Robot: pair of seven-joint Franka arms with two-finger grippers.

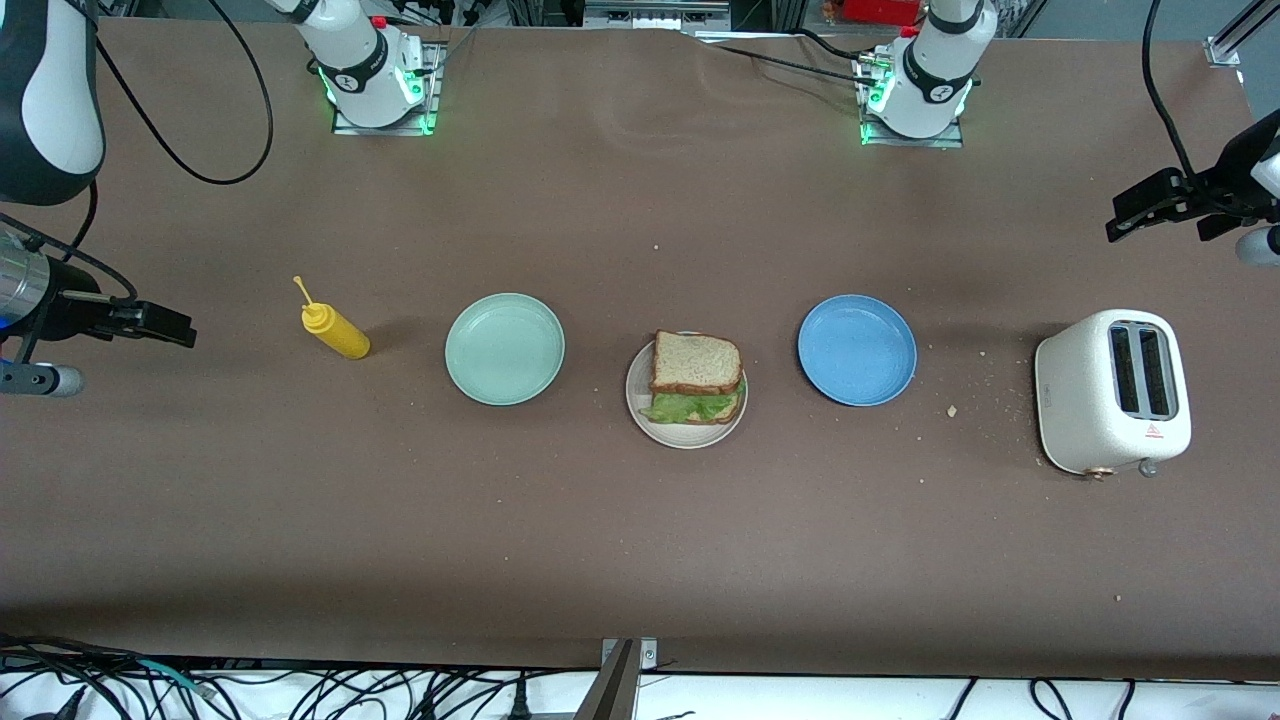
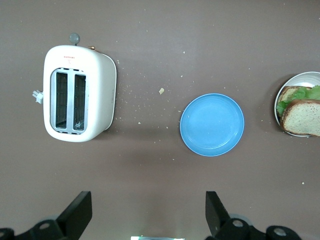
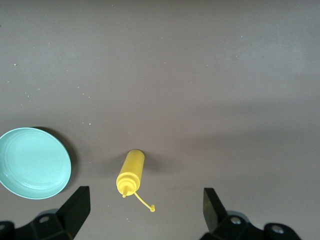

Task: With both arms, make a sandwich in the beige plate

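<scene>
Sandwich sits on the beige plate at mid-table: two brown-crusted bread slices w/ ruffled green lettuce poking out on the side nearer the front cam. Top slice lies shifted a bit away from the cam, so the lettuce and the lower crust show. Plate rim is visible around the sandwich; the left wrist view catches just part of both at its edge.

Mint-green plate is beside the beige plate toward the right arm's end of the table, apart from it. Blue plate is beside it toward the left arm's end, also apart. Neither holds anything.

Yellow squeeze bottle stands upright near the mint-green plate, further toward the right arm's end, nozzle cap hanging off on its tether. White two-slot toaster stands toward the left arm's end, past the blue plate; crumbs are scattered on the brown table between them.

Left gripper is up over bare table near the toaster and blue plate, fingers spread wide, nothing between them. Right gripper is up over the table by the bottle, fingers likewise wide apart, holding nothing.
</scene>
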